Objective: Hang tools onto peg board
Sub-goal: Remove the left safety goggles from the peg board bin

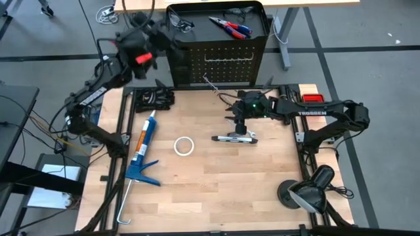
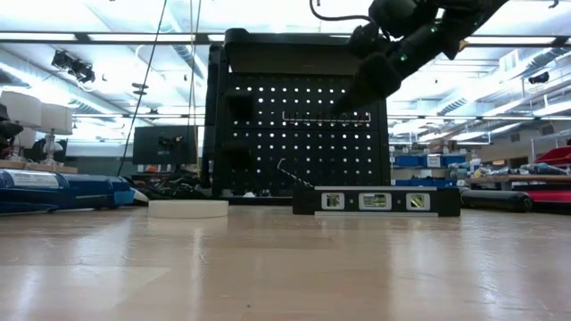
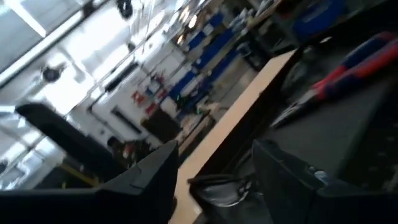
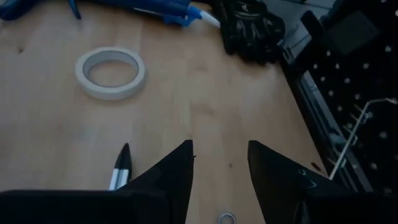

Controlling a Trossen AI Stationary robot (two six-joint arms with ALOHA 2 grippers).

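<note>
text: "TROSSEN" | on: right arm (image 1: 314, 112) | other: none legible

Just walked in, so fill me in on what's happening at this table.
A two-armed robot is hanging tools on a black peg board. The left gripper is up by the board's top tray, near the pliers there. The right gripper, open and empty, hovers over the table above the level.

The peg board (image 1: 220, 56) stands at the surface's (image 1: 216, 196) far edge, with pliers (image 1: 230, 27) on its top. Before it lie the level (image 1: 234, 137), tape roll (image 1: 184, 145) and, further left, caulking gun (image 1: 143, 147).
</note>
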